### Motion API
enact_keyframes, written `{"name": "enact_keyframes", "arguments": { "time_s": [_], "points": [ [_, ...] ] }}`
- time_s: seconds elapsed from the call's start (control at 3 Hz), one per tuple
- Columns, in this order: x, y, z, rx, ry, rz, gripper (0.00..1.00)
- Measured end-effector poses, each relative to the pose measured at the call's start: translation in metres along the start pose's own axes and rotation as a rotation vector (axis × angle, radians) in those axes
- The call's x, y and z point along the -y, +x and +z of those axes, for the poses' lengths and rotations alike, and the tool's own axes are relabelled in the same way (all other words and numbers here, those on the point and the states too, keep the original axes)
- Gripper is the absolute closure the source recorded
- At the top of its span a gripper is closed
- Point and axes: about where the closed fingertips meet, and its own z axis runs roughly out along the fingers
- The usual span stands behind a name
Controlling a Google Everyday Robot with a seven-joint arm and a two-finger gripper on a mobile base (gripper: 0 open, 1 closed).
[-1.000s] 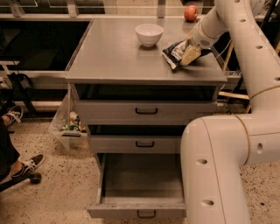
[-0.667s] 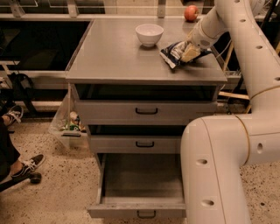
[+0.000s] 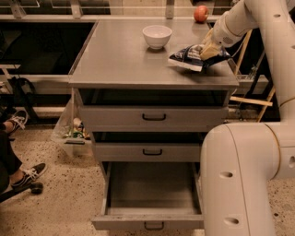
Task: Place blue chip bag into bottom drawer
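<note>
The hand (image 3: pixel 208 47) holds the blue chip bag (image 3: pixel 189 56) just right of the white bowl (image 3: pixel 157 36) on the bench (image 3: pixel 120 60). Far below the bowl, the bottom drawer (image 3: pixel 152 191) is open.

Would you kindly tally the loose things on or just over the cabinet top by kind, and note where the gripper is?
bowl: 1
apple: 1
chip bag: 1, with the gripper at its right end
Total: 3

dim warm light; claw (image 3: pixel 208 50) grips blue chip bag (image 3: pixel 190 57) over tabletop (image 3: pixel 120 60)
</note>
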Motion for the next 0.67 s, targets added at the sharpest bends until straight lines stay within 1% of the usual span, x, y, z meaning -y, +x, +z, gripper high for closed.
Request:
{"name": "enact_keyframes", "arguments": {
  "time_s": [0.33,0.67],
  "points": [
    [-0.024,0.015,-0.066,0.112,-0.036,0.036,1.00],
    [-0.064,0.036,-0.140,0.219,-0.068,0.094,1.00]
  ]
}}
